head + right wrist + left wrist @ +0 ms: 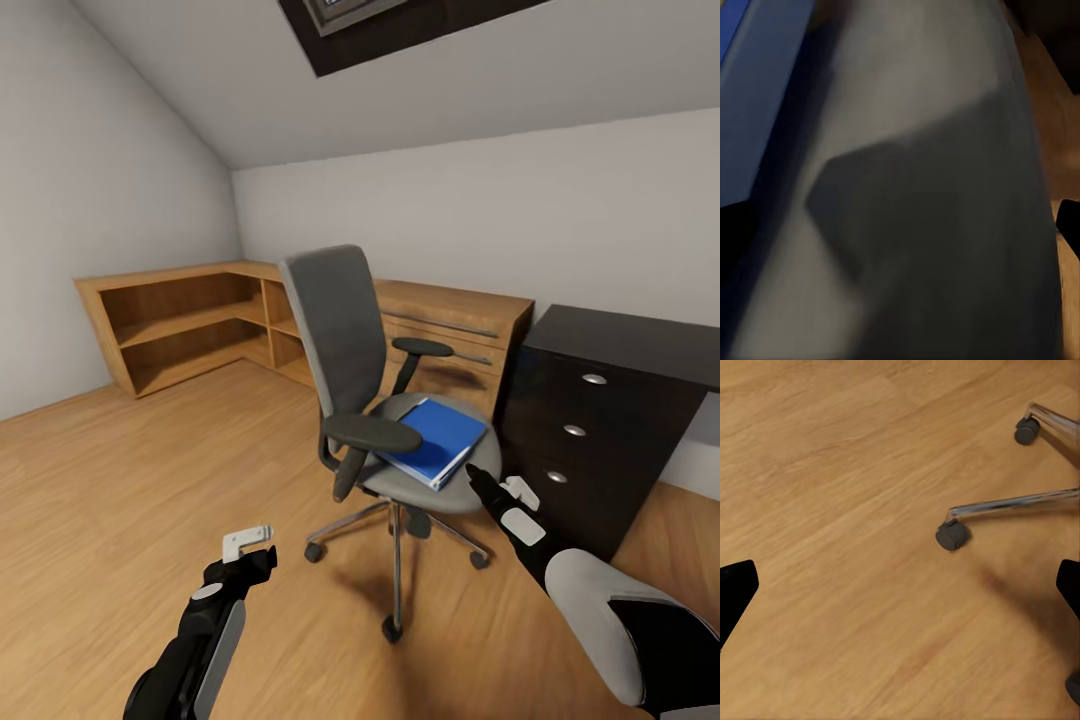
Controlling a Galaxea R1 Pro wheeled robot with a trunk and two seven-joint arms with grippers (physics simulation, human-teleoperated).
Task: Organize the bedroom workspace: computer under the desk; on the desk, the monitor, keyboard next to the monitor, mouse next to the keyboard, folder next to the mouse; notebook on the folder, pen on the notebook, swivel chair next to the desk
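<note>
A: Largest first: swivel chair (375,400), mid-room on castors, dark drawer unit of the desk (600,420) just to its right. Likely to roll or spin if nudged.

B: Next, low light-wood cabinets (200,320) along the far wall, well clear. Then the folder (436,438), bright blue, flat on the grey seat, near corner just inside the seat's near edge.

A: Probably light and fairly stiff, cover likely slick. Best taken at that near corner, one finger beneath, one above.

B: In the way: black armrest (372,432) just left of the folder, another beyond it. Approach from the near right looks open.

A: Right gripper (495,490) just beside that corner, close over the seat, holding nothing; fingers spread wide in the right wrist view. Left gripper (250,545) low at the near left over bare wood floor (855,495), wide open, empty, chrome base leg and castor (952,535) ahead of it.
</note>
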